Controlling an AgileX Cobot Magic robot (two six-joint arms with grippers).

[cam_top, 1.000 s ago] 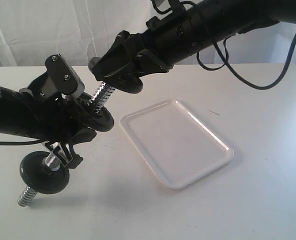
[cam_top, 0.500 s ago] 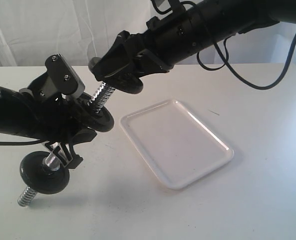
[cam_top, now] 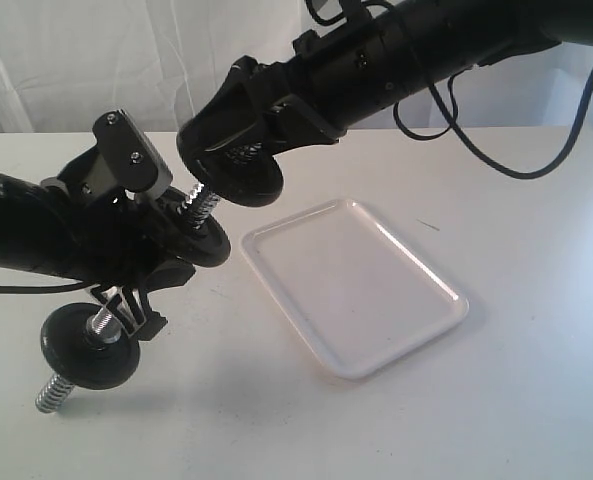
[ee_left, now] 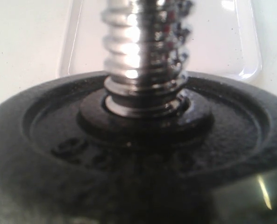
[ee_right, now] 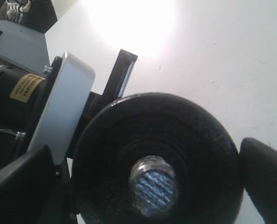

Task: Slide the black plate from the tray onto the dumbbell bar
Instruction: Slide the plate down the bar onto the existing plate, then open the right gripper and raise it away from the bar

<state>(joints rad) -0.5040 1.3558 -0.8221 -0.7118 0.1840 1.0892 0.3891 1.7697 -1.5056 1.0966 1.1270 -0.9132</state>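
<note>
Near the counter's front-left corner: clamped around the dumbbell bar [cam_top: 101, 320] with the left gripper [cam_top: 126, 300], between a lowest disc [cam_top: 84, 348] and a second disc [cam_top: 204, 238], both already threaded on. Judged held this way to keep the bar slanted, upper end free and aimed toward the back edge, ready for another weight. Cannot make out the left pads behind arm and discs; grip read from the bar hanging tilted. Cannot tell whether the low threaded tip touches the counter. In the left wrist view, a blurred close-up of the second disc's hub and the thread.

Further in, above the left-middle of the counter: loose between the right gripper's open fingers, the black plate [cam_top: 241, 182], off the tray and threaded over the bar's upper tip. Borne out in the right wrist view by the threaded end showing inside the centre hole. Probably let go to slide down the rod toward the second disc. Hard to judge how far onto the thread, though the tip shows through the plate. Sliver of bright counter beside one finger in that wrist view, so release judged rather than plainly seen.

Beyond, toward the right edge: the tray [cam_top: 376, 300], white, no disc in it.
</note>
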